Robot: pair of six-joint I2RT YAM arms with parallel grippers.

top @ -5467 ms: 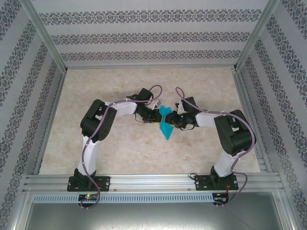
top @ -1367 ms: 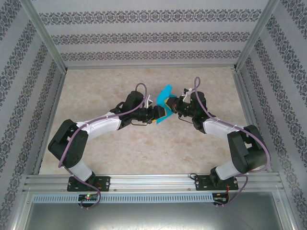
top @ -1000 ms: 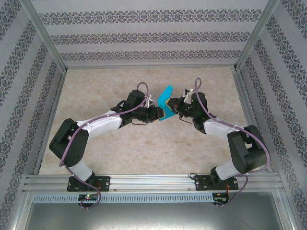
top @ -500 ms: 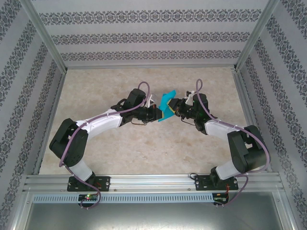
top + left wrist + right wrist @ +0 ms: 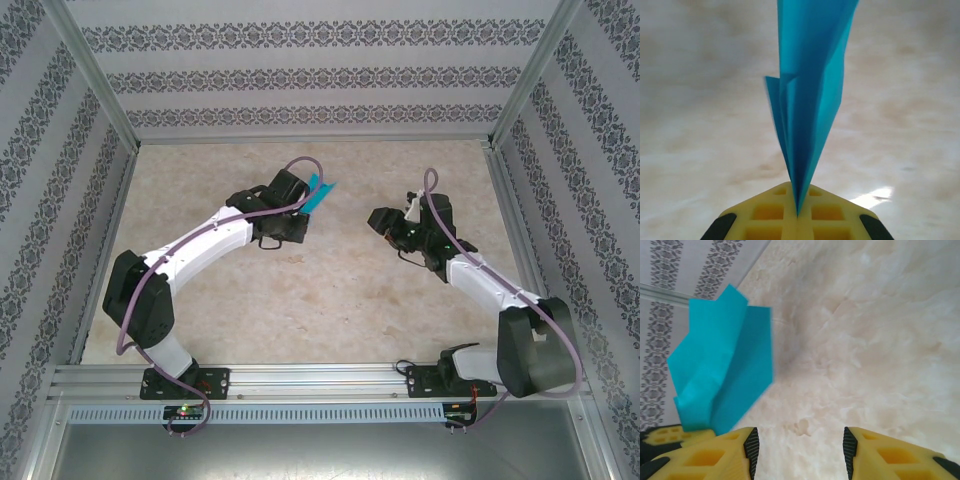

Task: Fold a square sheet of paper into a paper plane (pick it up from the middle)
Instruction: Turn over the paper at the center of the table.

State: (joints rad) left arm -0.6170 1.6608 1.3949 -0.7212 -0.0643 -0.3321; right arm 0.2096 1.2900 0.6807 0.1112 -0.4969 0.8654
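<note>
Clamped at six o'clock in the left gripper (image 5: 796, 212), the folded blue paper plane (image 5: 810, 100) stretches toward twelve o'clock over the marbled table (image 5: 700, 125).

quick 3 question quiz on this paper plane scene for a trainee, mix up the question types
1. True or false: the right tool grips the paper plane.
2. The left tool is: A) open and empty, B) shut on the paper plane, C) shut on nothing.
3. Fill in: the right tool's jaws stand ___.

Key: 1 false; 2 B; 3 open
</note>
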